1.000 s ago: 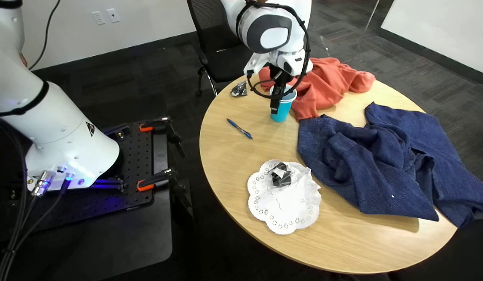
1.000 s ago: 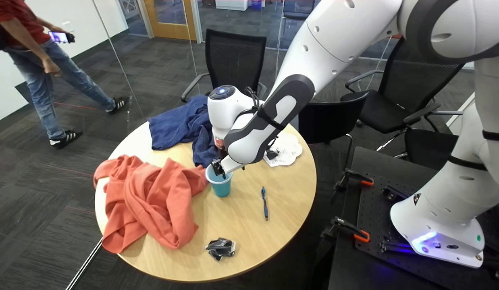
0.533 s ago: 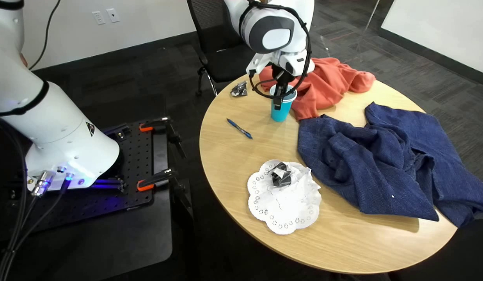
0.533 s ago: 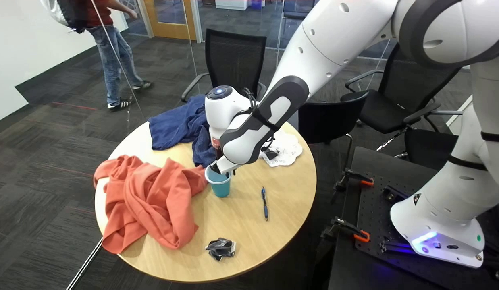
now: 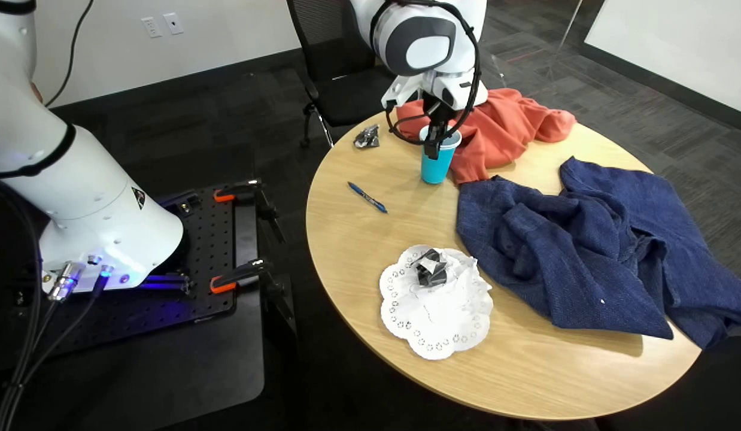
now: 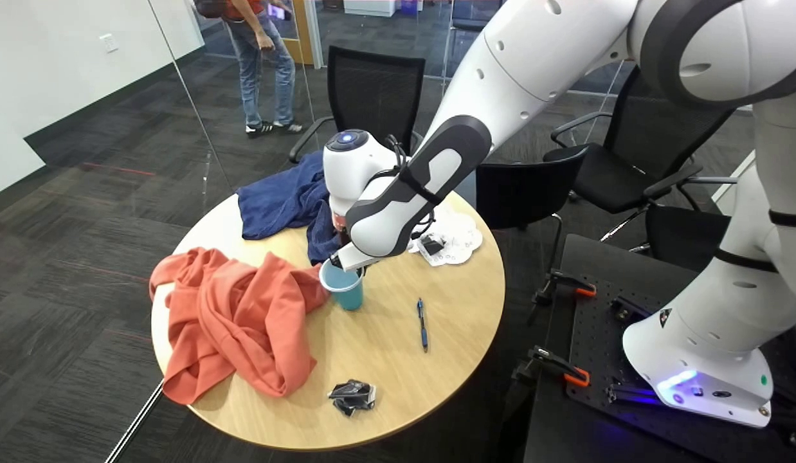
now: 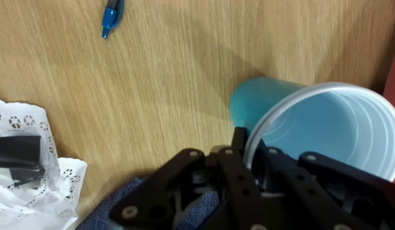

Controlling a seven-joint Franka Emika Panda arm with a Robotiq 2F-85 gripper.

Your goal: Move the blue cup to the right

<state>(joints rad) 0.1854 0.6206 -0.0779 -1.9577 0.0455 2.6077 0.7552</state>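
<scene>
The blue cup (image 7: 258,99) is light blue with a pale round rim, its mouth facing up. My gripper (image 7: 250,140) is shut on its rim in the wrist view, one finger inside the cup and one outside. Both exterior views show the cup (image 5: 437,166) on the round table, close by the orange cloth; the cup (image 6: 348,298) looks near upright. Whether its base touches the wood or hangs just above it, I cannot tell. The arm covers part of the rim in the exterior views.
An orange cloth (image 5: 502,131) lies right beside the cup, and a navy cloth (image 5: 562,251) spreads over one side of the table. A blue pen (image 5: 367,197), a crumpled black wrapper (image 5: 367,137) and a white doily (image 5: 436,329) bearing another wrapper (image 5: 431,269) lie around.
The jaws have closed on the cup's rim. Cup and gripper have shifted slightly together, toward the orange cloth. A person has walked along in the background.
</scene>
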